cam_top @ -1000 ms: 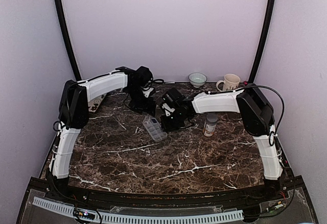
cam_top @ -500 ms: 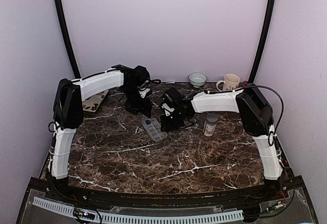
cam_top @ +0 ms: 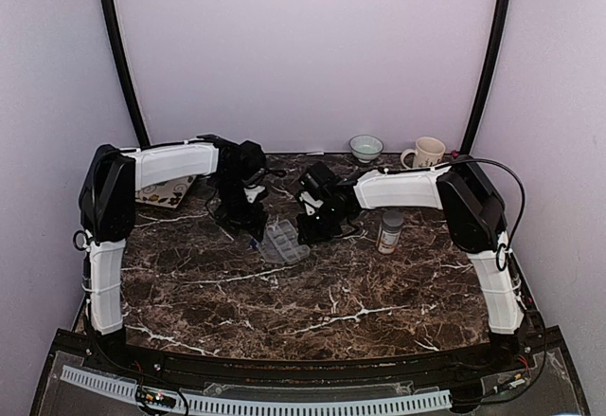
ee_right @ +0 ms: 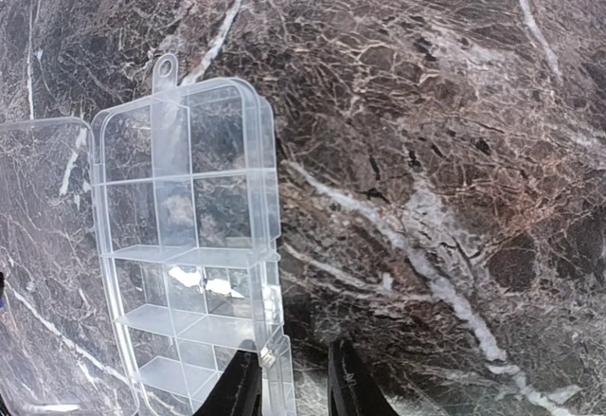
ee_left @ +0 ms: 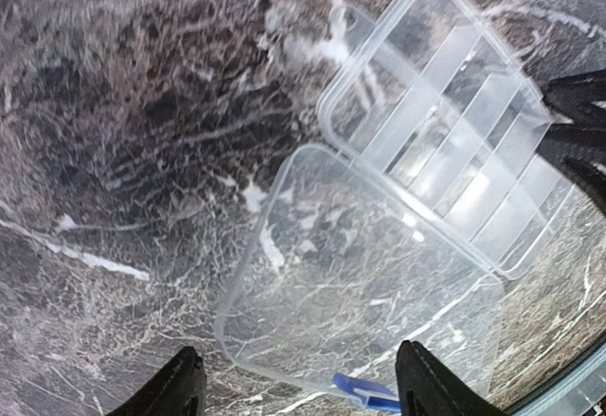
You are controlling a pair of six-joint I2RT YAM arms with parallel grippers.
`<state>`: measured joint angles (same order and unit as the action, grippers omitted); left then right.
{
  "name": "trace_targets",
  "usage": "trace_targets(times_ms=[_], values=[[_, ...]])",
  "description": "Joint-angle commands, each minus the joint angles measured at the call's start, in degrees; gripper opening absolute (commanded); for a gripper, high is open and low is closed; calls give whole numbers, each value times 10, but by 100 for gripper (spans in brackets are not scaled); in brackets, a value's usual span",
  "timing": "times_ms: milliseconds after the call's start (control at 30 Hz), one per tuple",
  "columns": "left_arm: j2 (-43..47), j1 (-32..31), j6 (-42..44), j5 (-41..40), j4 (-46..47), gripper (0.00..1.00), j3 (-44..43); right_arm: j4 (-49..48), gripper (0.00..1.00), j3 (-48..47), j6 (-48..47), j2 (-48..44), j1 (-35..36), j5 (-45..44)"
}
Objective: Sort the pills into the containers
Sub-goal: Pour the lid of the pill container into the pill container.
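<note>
Right wrist: organizer box (ee_right: 268, 189) corner between right gripper (ee_right: 289, 388) fingers.

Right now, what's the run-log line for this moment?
organizer box: lid open flat | left gripper: open over lid | right gripper: straddling box wall | pills: none visible

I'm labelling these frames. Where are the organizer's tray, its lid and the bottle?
tray (ee_right: 161, 217), right wrist view, on a middle compartment.
lid (ee_left: 360, 283), left wrist view, on its flat panel.
bottle (cam_top: 388, 236), top external view, on its label.
</note>
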<state>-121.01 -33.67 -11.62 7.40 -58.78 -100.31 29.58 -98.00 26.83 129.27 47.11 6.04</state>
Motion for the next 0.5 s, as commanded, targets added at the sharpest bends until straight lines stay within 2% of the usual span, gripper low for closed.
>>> trace_targets(times_ms=[0, 233, 467], values=[[48, -6, -15, -10, 29, 71, 51, 42, 26, 10, -2, 44, -3, -24], [62, -6, -38, -18, 101, 71, 133, 42, 26, 10, -2, 48, -5, -19], [54, -7, -50, -29, 153, 71, 157, 44, 26, 6, -3, 53, -5, -17]])
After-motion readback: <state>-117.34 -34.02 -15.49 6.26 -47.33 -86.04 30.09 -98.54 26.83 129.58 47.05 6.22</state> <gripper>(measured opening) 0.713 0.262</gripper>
